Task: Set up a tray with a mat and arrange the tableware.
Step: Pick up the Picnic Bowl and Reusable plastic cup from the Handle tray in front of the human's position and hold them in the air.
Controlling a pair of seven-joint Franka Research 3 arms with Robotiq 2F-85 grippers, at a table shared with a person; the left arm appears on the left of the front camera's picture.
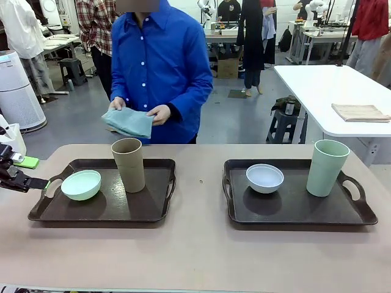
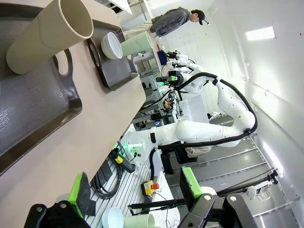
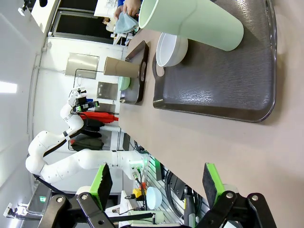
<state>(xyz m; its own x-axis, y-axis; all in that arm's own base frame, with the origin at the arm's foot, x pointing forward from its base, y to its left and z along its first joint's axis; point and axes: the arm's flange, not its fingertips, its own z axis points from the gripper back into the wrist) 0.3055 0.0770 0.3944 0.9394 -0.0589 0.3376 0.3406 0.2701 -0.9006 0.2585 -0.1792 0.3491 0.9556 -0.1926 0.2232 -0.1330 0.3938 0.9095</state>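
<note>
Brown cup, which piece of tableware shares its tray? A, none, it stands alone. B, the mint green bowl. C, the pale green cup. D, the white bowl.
B: the brown cup stands on the left tray beside the mint green bowl, while the white bowl and the pale green cup are on the right tray.

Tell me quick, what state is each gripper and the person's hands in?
Left gripper: open, empty.
Right gripper: open, empty.
Person's hands: holding a folded pale blue cloth.
</note>
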